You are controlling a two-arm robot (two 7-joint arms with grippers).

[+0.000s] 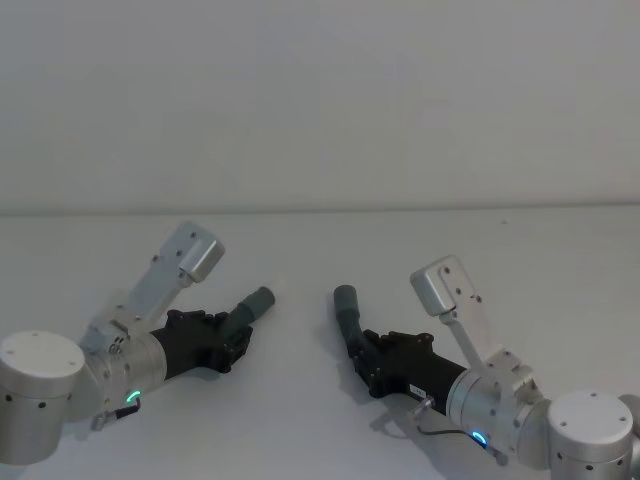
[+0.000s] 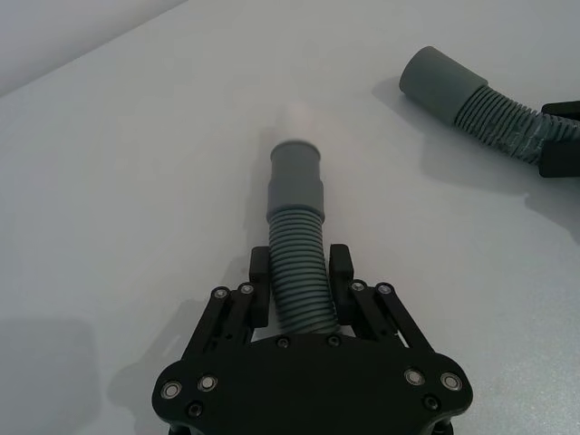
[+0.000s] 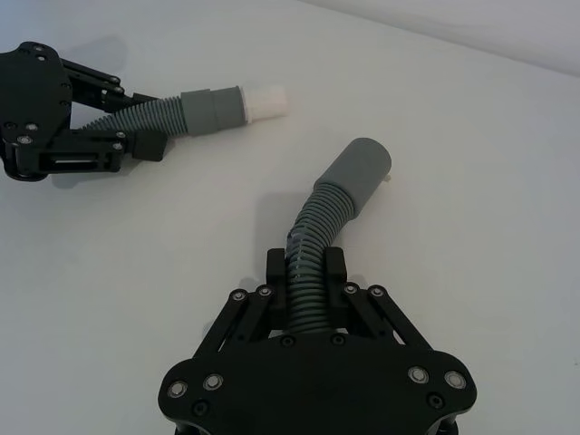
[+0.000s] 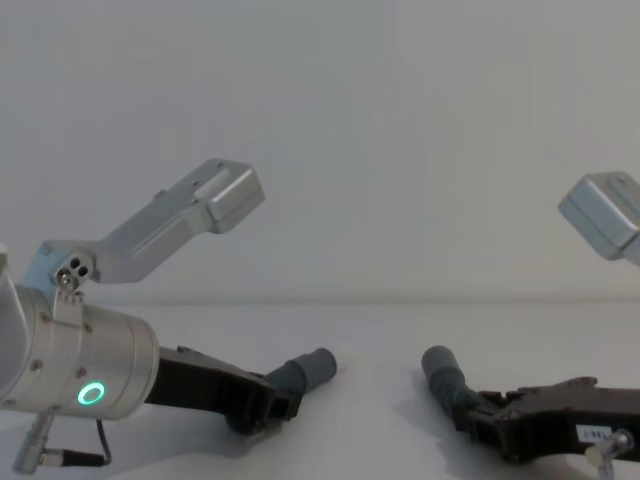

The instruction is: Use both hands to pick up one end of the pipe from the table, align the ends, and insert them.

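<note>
Now, two hose pieces gripped low at the surface [image 1: 300, 430], ends well apart.

Clamped in the left claw [image 2: 299, 272] by its ribs: left hose [image 2: 297, 195], long axis forward and inward, white tip [image 3: 265, 101] leading. Clamped in the right claw [image 3: 308, 272]: right hose [image 3: 317, 236], bent, hollow cuff [image 3: 360, 169] aimed forward and slightly left, not facing the tip. Likely trouble: meeting off-axis, with the tip catching the cuff rim; ribs buckling under the push; sliding in the grip for want of a firmer hold.
</note>
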